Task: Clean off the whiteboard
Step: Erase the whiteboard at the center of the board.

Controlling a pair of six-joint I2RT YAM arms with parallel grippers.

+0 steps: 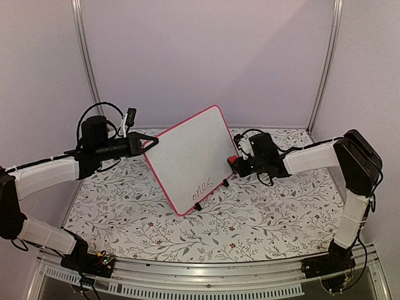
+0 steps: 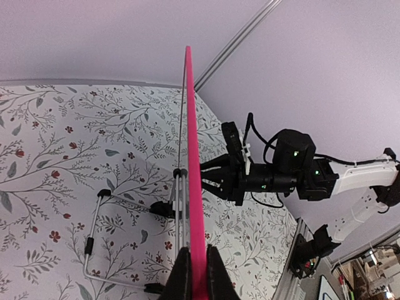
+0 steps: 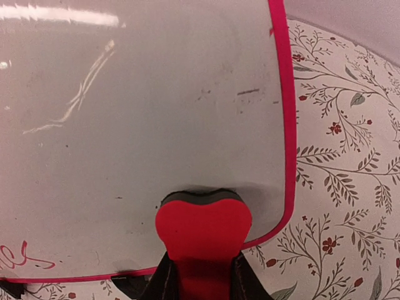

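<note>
The whiteboard [image 1: 190,159] with its pink-red frame stands tilted on its black feet near the table's middle. Dark handwriting [image 1: 202,190] remains near its lower edge. My left gripper [image 1: 150,142] is shut on the board's left edge; in the left wrist view the pink frame [image 2: 194,187] runs edge-on between my fingers [image 2: 182,278]. My right gripper [image 1: 234,164] is shut on the red eraser [image 3: 203,228], whose dark felt face presses on the board [image 3: 137,125] near its lower right corner. Pink script [image 3: 19,257] shows at the lower left of the right wrist view.
The table is covered by a floral cloth [image 1: 262,219]. The board's wire stand [image 2: 94,237] rests on the cloth behind it. White walls close the back and sides. A metal rail [image 1: 206,275] runs along the near edge.
</note>
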